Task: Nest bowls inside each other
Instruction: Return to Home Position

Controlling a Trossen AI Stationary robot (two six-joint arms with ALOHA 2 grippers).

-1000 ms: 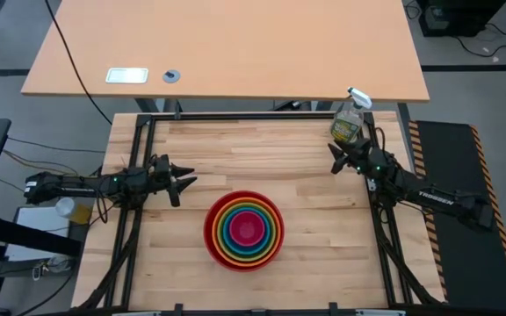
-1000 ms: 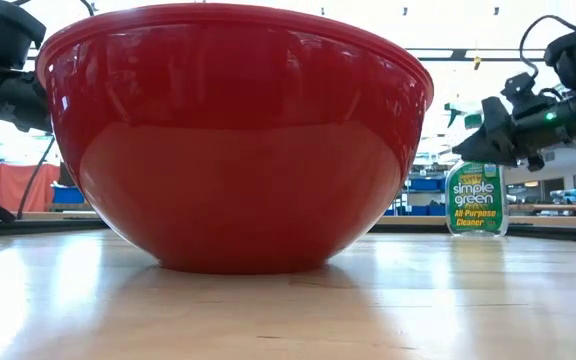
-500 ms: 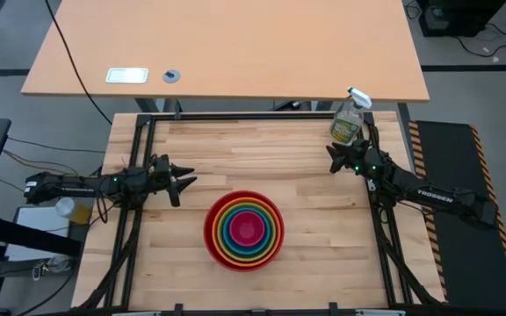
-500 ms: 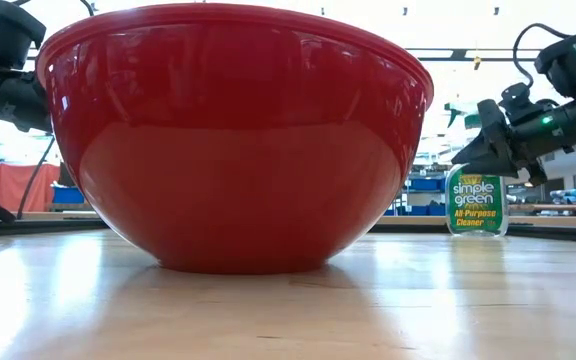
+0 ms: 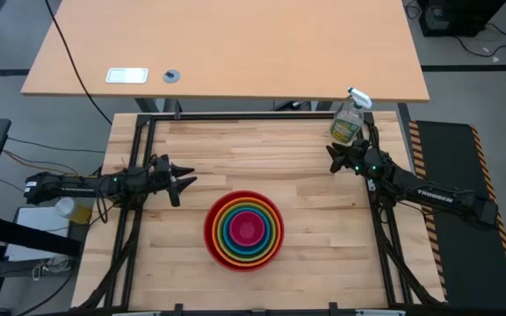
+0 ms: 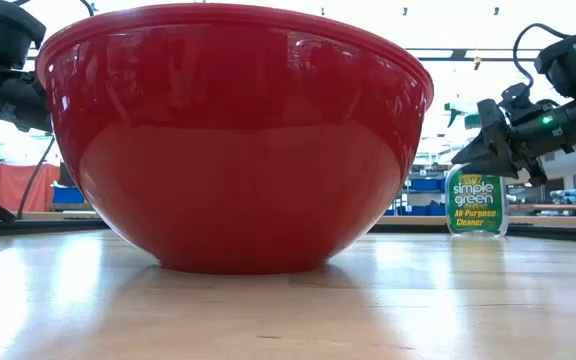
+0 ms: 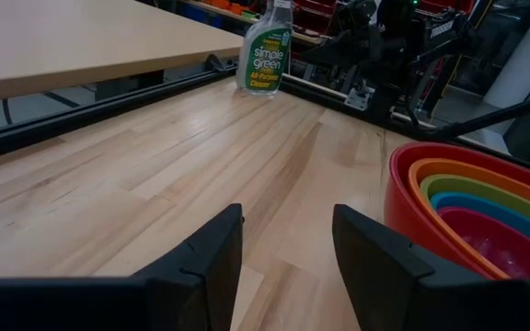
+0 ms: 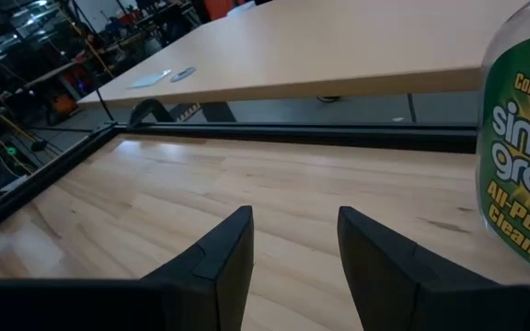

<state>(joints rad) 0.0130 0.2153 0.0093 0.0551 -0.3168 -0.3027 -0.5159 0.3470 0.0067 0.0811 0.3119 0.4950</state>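
Observation:
Several glossy bowls (image 5: pixel 244 230) sit nested one inside another near the table's middle, the red one outermost and the magenta one (image 5: pixel 245 229) innermost. The red bowl (image 6: pixel 238 140) rests on its base and fills the low view. The stack's rims (image 7: pixel 472 207) show in the left wrist view. My left gripper (image 5: pixel 188 182) stands open at the table's left side, pointing toward the bowls, apart from them. My right gripper (image 5: pixel 329 157) stands open at the far right, just in front of the spray bottle. Nothing lies between either pair of fingers (image 7: pixel 288 248) (image 8: pixel 294 244).
A clear spray bottle (image 5: pixel 348 121) with a green label stands upright at the table's far right corner, close beside my right gripper (image 6: pixel 468 152). A black frame (image 5: pixel 253 115) rims the table. A larger tan desk (image 5: pixel 227 48) lies beyond the far edge.
My right gripper has rolled a little about its own pointing line and dipped slightly, staying beside the spray bottle with its fingers as far apart as before. The bowls have not moved.

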